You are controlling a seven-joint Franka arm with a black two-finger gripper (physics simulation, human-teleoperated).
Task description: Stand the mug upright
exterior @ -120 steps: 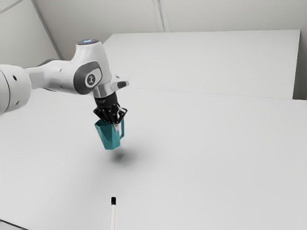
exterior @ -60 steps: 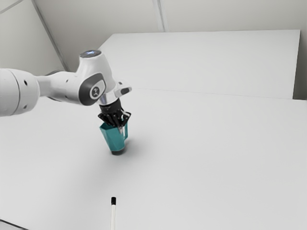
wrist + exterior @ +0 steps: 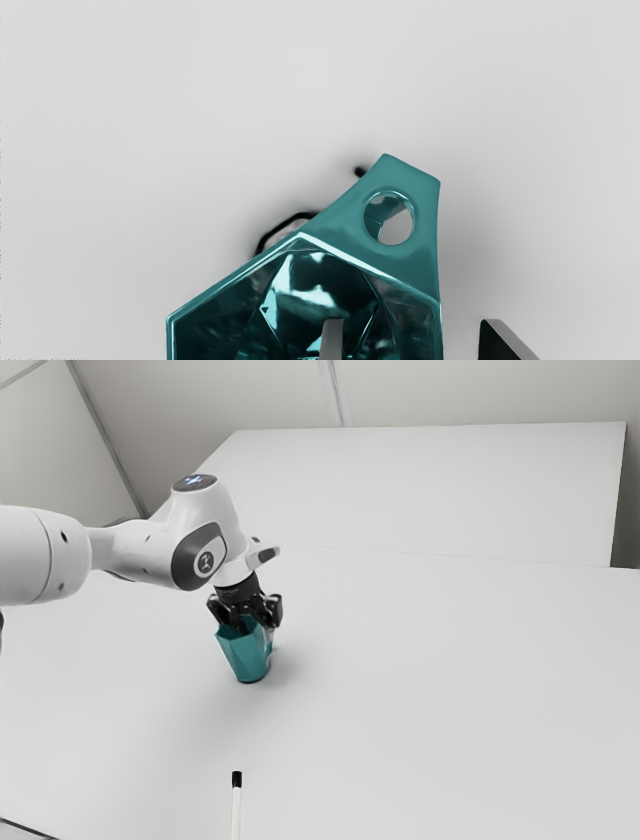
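The gripper [image 3: 256, 624] is low over the teal mug [image 3: 245, 656] in the exterior view, overlapping its rim and handle side. The mug stands with its mouth up and its base on the table, looking about upright. In the wrist view the gripper [image 3: 412, 331] is open, its fingers well apart: one reaches inside the mug [image 3: 335, 200], the other is outside beyond the wall. A gap shows between the outer finger and the wall. The mug's holed handle sticks out past the rim. The near part of the mug is cut off there.
A white stick with a black cap [image 3: 236, 800] lies on the white table [image 3: 430, 700], toward the exterior view's bottom edge. A dark line crosses the exterior view's lower left corner. A large white panel [image 3: 430, 490] rises beyond the table.
The mug has come down from above the table onto it, shifting slightly toward the exterior view's right. My hand has lowered with it, and the fingers have spread apart, off the wall.
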